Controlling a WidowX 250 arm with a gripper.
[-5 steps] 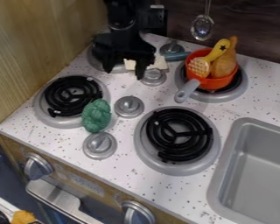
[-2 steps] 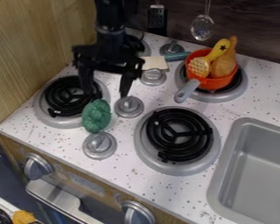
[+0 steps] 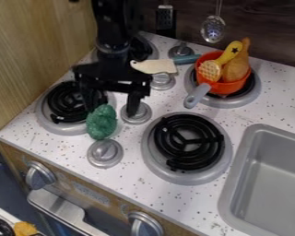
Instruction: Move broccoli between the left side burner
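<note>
My gripper (image 3: 112, 109) hangs over the left side of the stove, its two fingers spread wide apart, one above the front left burner and the other over a metal knob. Just below the gap between them in the view lies the green broccoli (image 3: 102, 122), at the right edge of the front left burner (image 3: 52, 125). Nothing is held between the fingers. The back left burner (image 3: 151, 49) is partly hidden behind the arm.
An orange pot (image 3: 221, 86) holding toy food and a utensil sits on the back right burner. A spatula (image 3: 155, 66) lies behind the knobs. The front right burner (image 3: 149, 162) and the grey sink (image 3: 229, 203) are at the right.
From the back left burner my gripper has come forward toward the broccoli, its fingers spreading wider. The broccoli has not moved, and more of the spatula shows.
</note>
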